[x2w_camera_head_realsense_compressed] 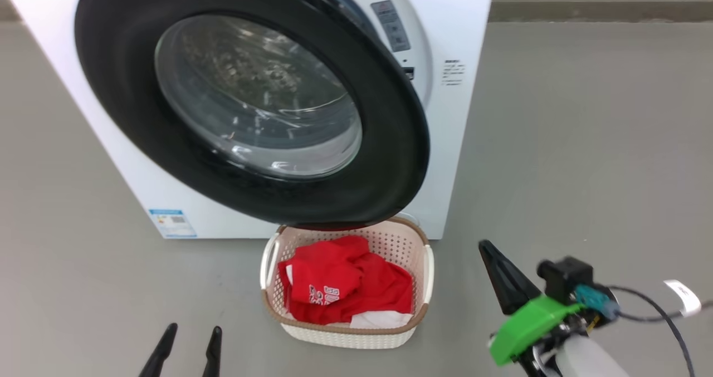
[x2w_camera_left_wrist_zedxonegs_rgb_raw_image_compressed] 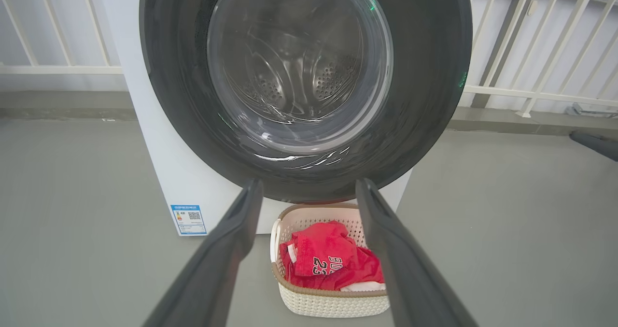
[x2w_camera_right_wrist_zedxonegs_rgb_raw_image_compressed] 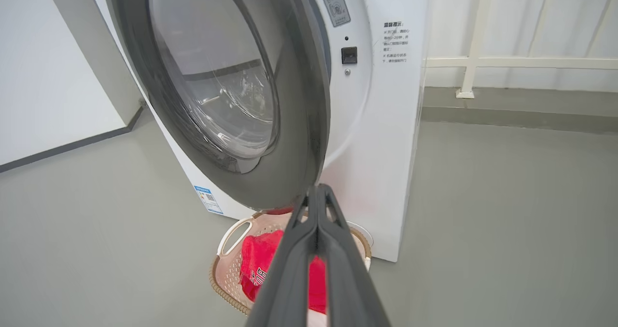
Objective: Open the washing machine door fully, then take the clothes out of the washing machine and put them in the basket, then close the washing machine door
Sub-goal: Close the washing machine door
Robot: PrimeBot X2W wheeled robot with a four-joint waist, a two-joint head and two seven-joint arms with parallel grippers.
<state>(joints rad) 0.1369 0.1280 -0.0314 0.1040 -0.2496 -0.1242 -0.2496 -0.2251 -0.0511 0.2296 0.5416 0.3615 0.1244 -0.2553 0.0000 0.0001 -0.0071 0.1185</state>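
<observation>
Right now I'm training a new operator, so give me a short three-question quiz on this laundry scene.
1. True or false: the clothes lie in the basket.
2. The washing machine door is: A) latched shut, B) ajar, standing off the machine's front, C) lifted off its hinges.
3. Which has its fingers spread apart, the left tool or the right tool?
Key: 1 true; 2 B; 3 left tool.
</observation>
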